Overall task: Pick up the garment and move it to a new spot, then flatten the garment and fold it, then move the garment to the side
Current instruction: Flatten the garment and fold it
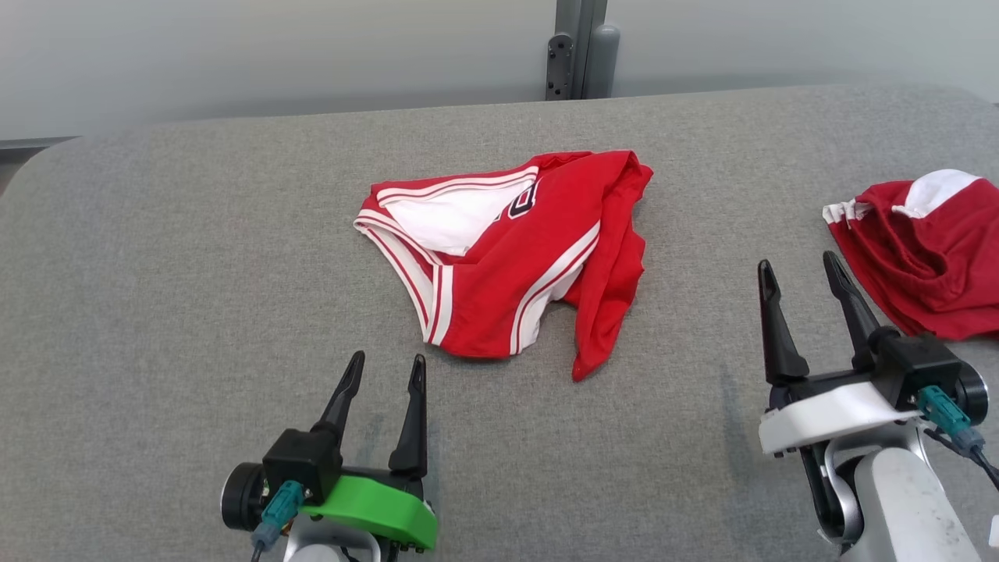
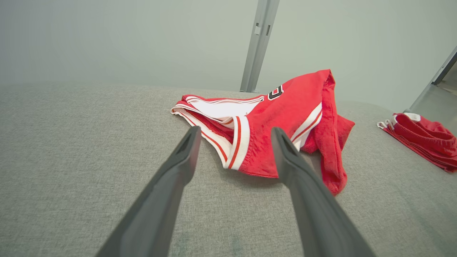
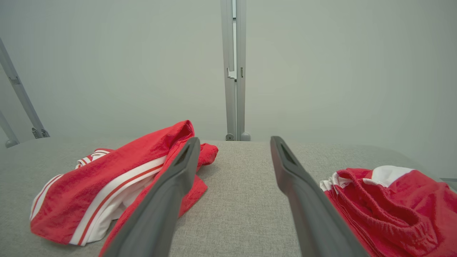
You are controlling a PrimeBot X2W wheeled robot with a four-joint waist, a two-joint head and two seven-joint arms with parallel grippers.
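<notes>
A red jersey with white and red striped trim (image 1: 515,257) lies crumpled in the middle of the grey table, its white inner side showing at the left. It also lies ahead of the left fingers (image 2: 282,117) and to the left in the right wrist view (image 3: 107,189). My left gripper (image 1: 388,368) hovers open just in front of the jersey's near edge, nothing between its fingers. My right gripper (image 1: 800,272) stands open over bare table between the jersey and a second red garment. Both wrist views show the fingers spread, left gripper (image 2: 234,134) and right gripper (image 3: 234,142).
A second red and white garment (image 1: 929,250) is bunched at the table's right edge, close to my right gripper (image 3: 385,203). The grey fabric table (image 1: 195,273) has free room to the left. A metal post (image 1: 577,47) stands behind the far edge.
</notes>
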